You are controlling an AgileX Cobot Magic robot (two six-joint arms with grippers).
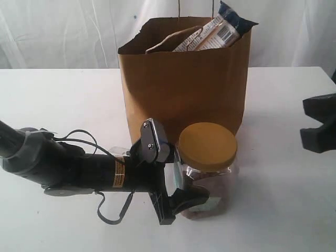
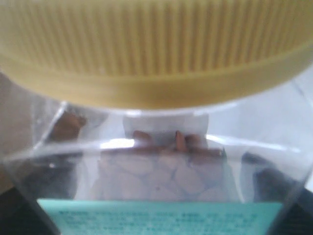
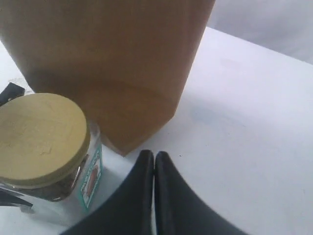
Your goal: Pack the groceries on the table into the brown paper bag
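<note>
The yellow-lidded clear jar (image 1: 207, 147) stands on the table (image 1: 283, 210) just in front of the brown paper bag (image 1: 184, 79). My left gripper (image 1: 199, 181) reaches in from the left and is shut on the jar's body, with one dark finger (image 1: 191, 199) on its near side. The left wrist view is filled by the jar (image 2: 156, 166), its teal label and ribbed lid. The dark-blue pasta packet (image 1: 231, 23) sticks out of the bag's top beside a brown-orange pouch (image 1: 176, 42). My right gripper (image 3: 154, 161) is shut and empty above the table, right of the jar (image 3: 39, 137).
The bag (image 3: 107, 63) stands upright at the table's middle back, its top open. A white curtain hangs behind the table. The right arm (image 1: 320, 123) sits at the right edge of the exterior view. The left arm's cables trail over the table at the front left.
</note>
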